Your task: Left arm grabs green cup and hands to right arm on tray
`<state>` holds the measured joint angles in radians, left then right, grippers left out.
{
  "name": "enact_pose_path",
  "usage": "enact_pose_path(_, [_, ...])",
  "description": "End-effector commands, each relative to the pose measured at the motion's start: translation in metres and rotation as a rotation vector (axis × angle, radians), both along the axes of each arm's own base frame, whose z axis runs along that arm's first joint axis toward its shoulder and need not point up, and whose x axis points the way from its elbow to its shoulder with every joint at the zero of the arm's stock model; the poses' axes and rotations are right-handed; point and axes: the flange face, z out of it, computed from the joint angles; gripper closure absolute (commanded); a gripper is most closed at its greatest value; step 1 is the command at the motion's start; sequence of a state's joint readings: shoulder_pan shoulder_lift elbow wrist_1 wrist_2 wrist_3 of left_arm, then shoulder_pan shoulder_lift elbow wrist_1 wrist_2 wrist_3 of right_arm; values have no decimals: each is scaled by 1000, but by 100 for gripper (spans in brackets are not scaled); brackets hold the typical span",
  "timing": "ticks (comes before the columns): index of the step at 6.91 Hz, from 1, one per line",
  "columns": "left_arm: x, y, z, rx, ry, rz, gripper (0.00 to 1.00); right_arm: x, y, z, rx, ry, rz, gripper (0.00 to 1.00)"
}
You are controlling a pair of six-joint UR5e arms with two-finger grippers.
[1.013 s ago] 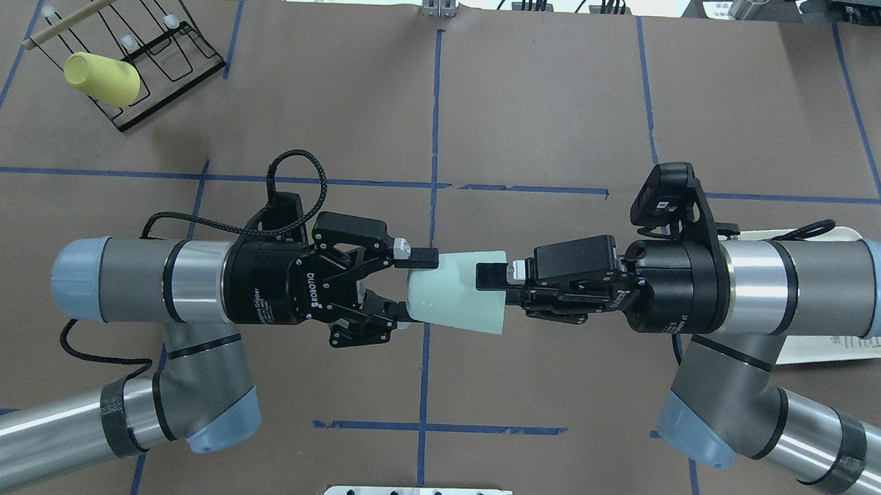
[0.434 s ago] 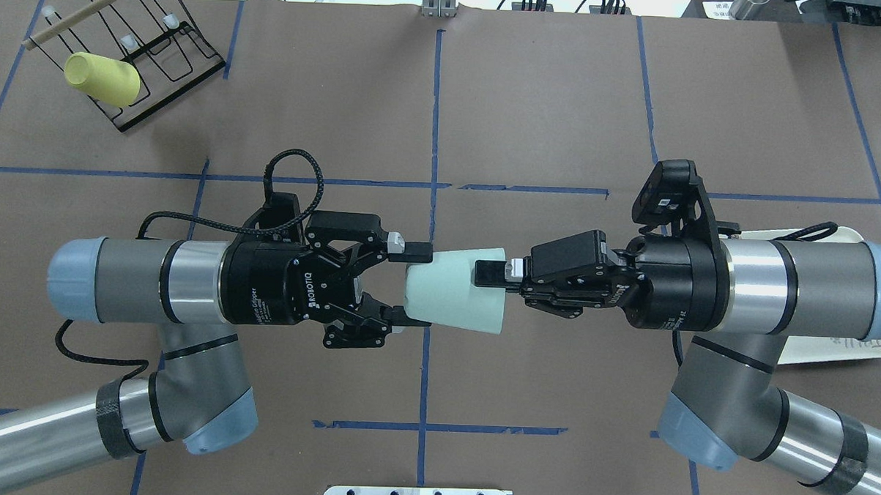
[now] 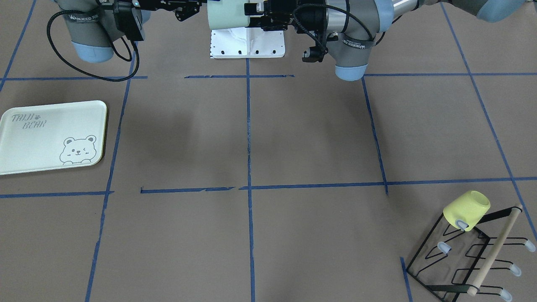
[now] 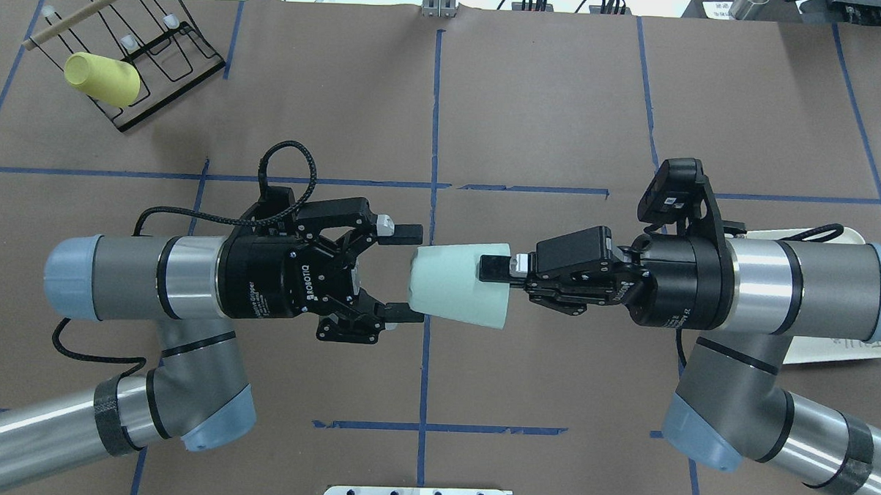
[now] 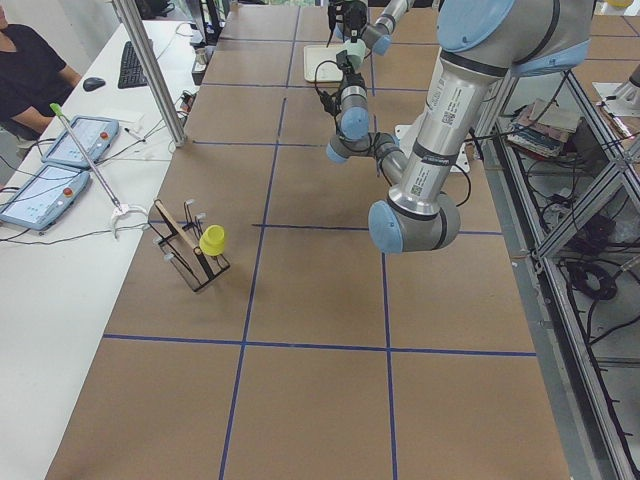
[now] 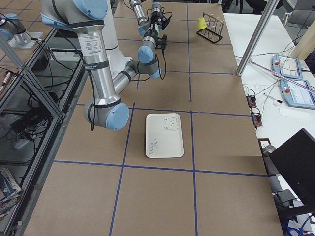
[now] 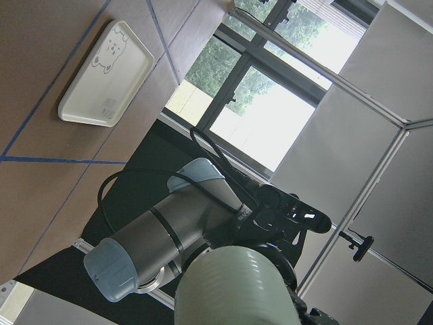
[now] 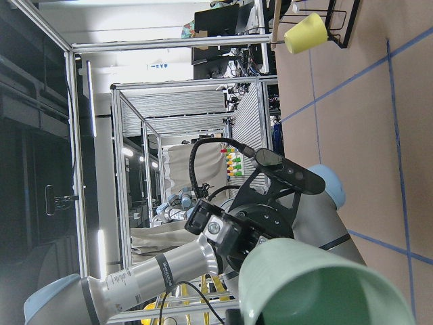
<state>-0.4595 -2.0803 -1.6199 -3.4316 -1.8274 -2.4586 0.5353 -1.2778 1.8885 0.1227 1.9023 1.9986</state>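
just changed: left gripper (image 4: 413, 275) lets go. its fingers, on the closed end of the green cup (image 4: 450, 292) a second ago, now stand spread wide, gripping nothing, and it has backed off slightly, away from the tray (image 3: 42, 142).
right gripper (image 4: 489, 270): pinched on the cup's rim wall, one finger outside, the other hidden inside; it alone holds the cup.
green cup: in the air, on its side, mouth toward the tray, well apart from it.
task: handover looks complete; carry to the tray and set-down remain.
risk: rim pinch only, cup may pivot.
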Motion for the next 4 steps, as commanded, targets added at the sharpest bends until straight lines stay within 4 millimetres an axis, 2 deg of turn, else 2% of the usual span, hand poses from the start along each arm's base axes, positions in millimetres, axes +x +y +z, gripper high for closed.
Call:
enact_pose_path(1, [-11,-19,13,-10,-27,-48,0,19,8,36,-43,57,10,100])
enact_pose_path(2, [-26,-36,27,-17,-53,-97,0,41,20,80,-90,132,20,100])
enact_pose_path(3, [-38,-61,50,-21,-121,-180,0,66,17,115,-128,201,59,100])
enact_pose_path(4, [-36,-86,91,-27,-296,-276,0,88,11,149,-180,292,95,100])
